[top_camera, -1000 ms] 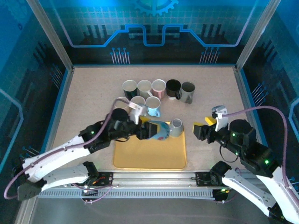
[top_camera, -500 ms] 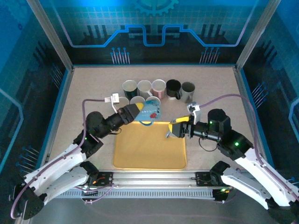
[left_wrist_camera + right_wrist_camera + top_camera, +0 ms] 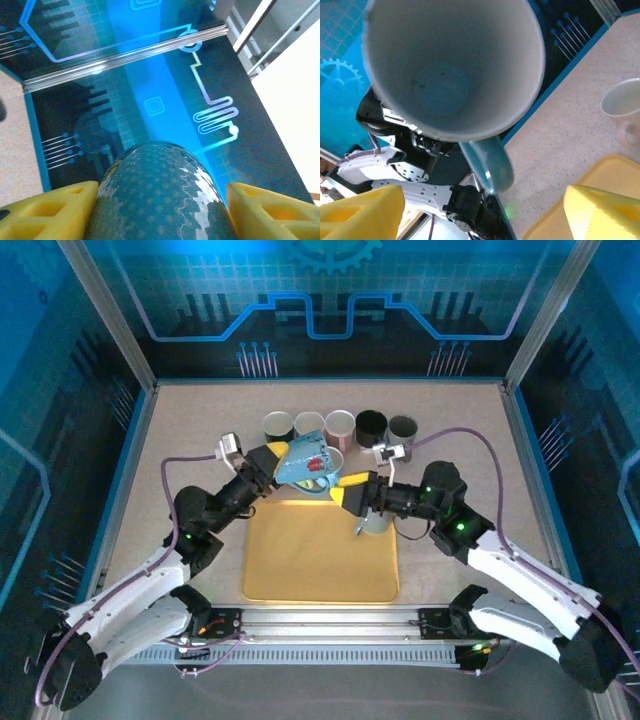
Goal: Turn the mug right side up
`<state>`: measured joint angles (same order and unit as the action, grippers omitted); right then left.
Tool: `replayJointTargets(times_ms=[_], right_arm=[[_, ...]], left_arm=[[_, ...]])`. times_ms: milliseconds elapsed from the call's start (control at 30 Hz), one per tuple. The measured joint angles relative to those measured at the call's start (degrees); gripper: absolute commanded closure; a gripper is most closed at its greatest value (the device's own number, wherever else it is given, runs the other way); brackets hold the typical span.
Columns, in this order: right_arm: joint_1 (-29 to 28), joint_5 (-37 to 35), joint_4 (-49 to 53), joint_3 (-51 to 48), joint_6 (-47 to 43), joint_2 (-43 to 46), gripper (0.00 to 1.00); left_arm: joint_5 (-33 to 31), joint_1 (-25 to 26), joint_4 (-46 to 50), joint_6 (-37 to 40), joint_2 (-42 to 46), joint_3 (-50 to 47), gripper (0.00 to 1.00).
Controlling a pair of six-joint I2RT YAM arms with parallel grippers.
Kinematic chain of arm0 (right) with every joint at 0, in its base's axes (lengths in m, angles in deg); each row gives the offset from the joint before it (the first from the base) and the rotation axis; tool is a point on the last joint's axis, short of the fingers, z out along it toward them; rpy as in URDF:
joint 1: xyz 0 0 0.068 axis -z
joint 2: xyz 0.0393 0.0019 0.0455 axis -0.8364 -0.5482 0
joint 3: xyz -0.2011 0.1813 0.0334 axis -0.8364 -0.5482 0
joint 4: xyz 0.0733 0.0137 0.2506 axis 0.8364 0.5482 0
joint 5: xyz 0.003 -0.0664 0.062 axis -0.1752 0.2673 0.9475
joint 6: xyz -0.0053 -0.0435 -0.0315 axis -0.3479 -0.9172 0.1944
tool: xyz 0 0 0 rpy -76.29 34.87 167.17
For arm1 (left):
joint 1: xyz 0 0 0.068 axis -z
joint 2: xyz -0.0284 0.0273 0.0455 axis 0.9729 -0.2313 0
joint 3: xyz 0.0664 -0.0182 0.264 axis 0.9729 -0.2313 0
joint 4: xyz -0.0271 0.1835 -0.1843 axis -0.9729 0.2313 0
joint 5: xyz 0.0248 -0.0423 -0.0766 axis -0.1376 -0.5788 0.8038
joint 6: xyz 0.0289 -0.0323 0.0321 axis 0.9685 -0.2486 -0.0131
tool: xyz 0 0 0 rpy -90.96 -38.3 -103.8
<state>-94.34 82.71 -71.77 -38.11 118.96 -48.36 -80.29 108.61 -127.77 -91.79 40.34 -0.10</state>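
Two hands: left hand [image 3: 160, 210] grips the mug [image 3: 310, 465] aloft, right hand [image 3: 482, 212] gapes wide. Right must close squarely before left releases.

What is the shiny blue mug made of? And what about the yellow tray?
The blue mug looks like glazed ceramic. Its dotted outside is glossy and throws bright, wavy reflections, and the inside is smooth pale grey. The yellow tray seems to be plastic, because it is matte and evenly coloured with rounded corners, though the look alone cannot settle that.
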Motion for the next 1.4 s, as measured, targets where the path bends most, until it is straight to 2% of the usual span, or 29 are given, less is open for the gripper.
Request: replayJointTargets(times_ms=[100,300,400,500,567,633,700,767,800,900,1000,1167,1267,1400], right_arm=[[-0.5,0.9,-6.5,0.0,2.2,-3.8,0.24],[-3.7,2.0,-14.0,0.1,4.0,-8.8,0.45],[-4.8,1.5,-15.1,0.1,3.8,-9.5,0.61],[-4.9,0.4,-15.8,0.1,3.4,-9.7,0.83],[-5.0,-0.2,-16.2,0.1,1.9,-9.7,0.90],[-5.1,-1.1,-15.8,0.1,0.9,-9.5,0.95],[-5.1,-1.6,-14.8,0.0,0.1,-9.0,0.99],[-5.3,-2.1,-12.2,-0.2,-1.1,-7.2,1.00],[-5.4,-2.2,-10.8,-0.3,-1.5,-6.1,1.00],[-5.6,-4.1,-4.4,-0.6,-3.7,-0.8,1.00],[-5.5,-6.6,2.7,-0.6,-7.0,5.3,1.00],[-5.5,-14.7,19.9,0.6,-15.2,14.3,1.00],[-5.5,-21.2,31.3,3.2,-20.7,15.6,1.00],[-5.4,-29.3,42.6,6.0,-27.3,14.6,1.00]], left_arm=[[0.0,0.0,-1.6,-1.1,0.0,-0.3,0.74],[0.0,0.0,-2.3,-2.2,0.0,-1.9,0.73],[0.3,0.0,-3.5,-3.4,-0.3,-1.9,0.73],[0.6,0.0,-5.1,-4.8,-0.4,-1.9,0.73],[0.6,0.0,-5.5,-5.6,-0.4,-1.9,0.69],[0.7,-0.1,-5.7,-6.1,-0.8,-1.9,0.60],[1.1,-0.2,-5.9,-6.1,-1.0,-1.9,0.39],[2.4,-0.2,-5.9,-6.0,-1.0,-2.1,0.10],[3.0,0.0,-5.9,-5.7,-0.9,-2.3,0.01],[4.1,-0.1,-3.2,-4.3,1.5,-3.1,0.01],[4.6,-0.1,5.2,-0.2,7.5,-3.2,0.01],[4.5,-0.1,29.9,14.1,17.4,2.8,0.01],[3.8,-0.1,45.7,24.9,18.1,11.2,0.01],[2.9,-0.1,61.7,37.4,17.2,18.9,0.01]])
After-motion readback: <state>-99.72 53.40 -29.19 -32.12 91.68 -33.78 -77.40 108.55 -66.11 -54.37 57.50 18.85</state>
